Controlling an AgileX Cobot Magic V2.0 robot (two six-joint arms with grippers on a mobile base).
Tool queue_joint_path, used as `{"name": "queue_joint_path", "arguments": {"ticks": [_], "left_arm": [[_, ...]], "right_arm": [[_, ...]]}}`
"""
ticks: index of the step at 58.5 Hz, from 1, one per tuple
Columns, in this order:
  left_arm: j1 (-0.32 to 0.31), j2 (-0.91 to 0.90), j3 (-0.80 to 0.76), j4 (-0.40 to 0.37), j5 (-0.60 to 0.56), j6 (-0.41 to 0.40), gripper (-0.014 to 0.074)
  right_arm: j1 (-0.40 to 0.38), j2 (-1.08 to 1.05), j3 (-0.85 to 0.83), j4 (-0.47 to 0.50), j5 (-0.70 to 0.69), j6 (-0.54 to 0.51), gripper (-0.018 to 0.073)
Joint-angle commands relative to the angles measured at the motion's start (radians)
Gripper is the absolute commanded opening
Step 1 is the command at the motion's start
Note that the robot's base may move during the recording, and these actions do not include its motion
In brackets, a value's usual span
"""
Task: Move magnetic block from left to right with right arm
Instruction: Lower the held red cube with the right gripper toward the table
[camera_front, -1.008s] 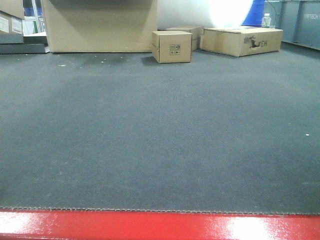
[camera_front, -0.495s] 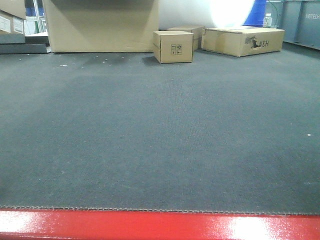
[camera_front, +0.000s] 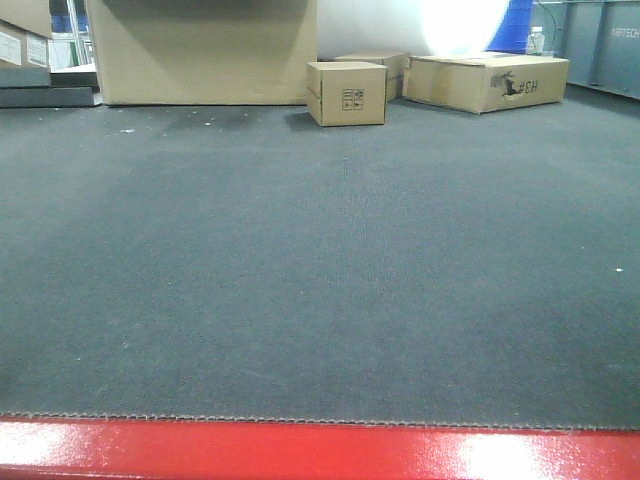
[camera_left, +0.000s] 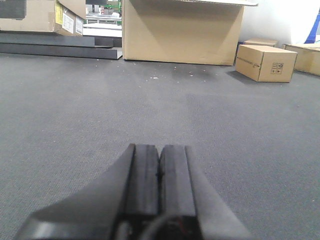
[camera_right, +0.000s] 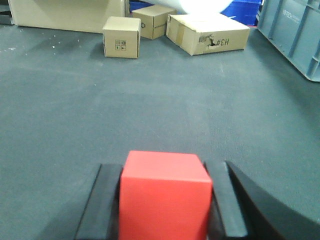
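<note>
My right gripper (camera_right: 165, 168) is clamped on the one magnetic block (camera_right: 165, 200). The red cube sits squarely between my two black fingers (camera_right: 107, 200), one finger against each side face, its top face level. I cannot tell whether its underside touches the carpet (camera_right: 160, 110).

My left gripper (camera_left: 159, 148) is pressed shut on nothing, its two pads meeting flat along a thin seam, well above the same grey carpet.

From my right wrist I count four cardboard boxes, all well apart from the block at the far edge of the carpet. There is one small box (camera_right: 121, 36), one second box (camera_right: 152, 21) just behind it, one flat wide box (camera_right: 207, 34) with black print, and one large box (camera_right: 65, 12) at the far left. One grey-blue crate (camera_right: 295, 35) stands to the right.

The front view shows one glossy red rail (camera_front: 320, 452) along the carpet's near edge, and neither gripper nor the block.
</note>
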Motion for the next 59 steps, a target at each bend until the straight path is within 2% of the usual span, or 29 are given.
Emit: {"name": "queue_joint_path", "arguments": {"ticks": [1,10,20,26,35,43,59], "left_arm": [[-0.008,-0.010,0.011,-0.005,-0.091,-0.006,-0.0126],[-0.008,-0.010,0.011,-0.005,-0.091,-0.006,-0.0126],[-0.008,-0.010,0.011,-0.005,-0.091,-0.006,-0.0126],[-0.008,-0.010,0.011,-0.005,-0.091,-0.006,-0.0126],[-0.008,-0.010,0.011,-0.005,-0.091,-0.006,-0.0126],[-0.008,-0.010,0.011,-0.005,-0.091,-0.006,-0.0126],[-0.008,-0.010,0.011,-0.005,-0.091,-0.006,-0.0126]], "right_arm": [[-0.005,0.053,-0.037,0.006,-0.128,-0.008,0.0222],[-0.005,0.223,-0.107,0.065,-0.166,-0.022,0.0222],[0.011,0.475,-0.226,0.194,-0.189,-0.192,0.0222],[0.080,0.623,-0.311,0.260,-0.194,-0.271,0.0222],[0.203,0.850,-0.453,0.270,-0.167,-0.293,0.0222],[0.277,1.053,-0.581,0.270,-0.136,-0.300,0.0222],[0.333,1.413,-0.818,0.287,-0.004,-0.300,0.0222]]}}
